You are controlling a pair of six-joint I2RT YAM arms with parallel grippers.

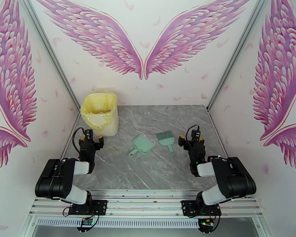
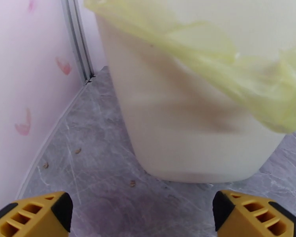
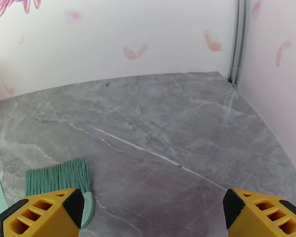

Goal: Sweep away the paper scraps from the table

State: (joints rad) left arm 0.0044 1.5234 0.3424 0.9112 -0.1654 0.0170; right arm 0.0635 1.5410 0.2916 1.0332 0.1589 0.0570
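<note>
Fingers [image 2: 37, 214] on left gripper [image 2: 142, 213] and right gripper [image 3: 154, 213] gape wide, empty; brush [image 1: 165, 137] and dustpan [image 1: 140, 143] lie on tabletop [image 1: 156, 170].

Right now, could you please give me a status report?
Left end effector open, empty. Right end effector likewise. Dustpan, brush untouched on table. Bin close before left end effector.

white walls [image 1: 148, 95] on three sides — big pink feathered wings [image 1: 100, 36] painted across them.
</note>
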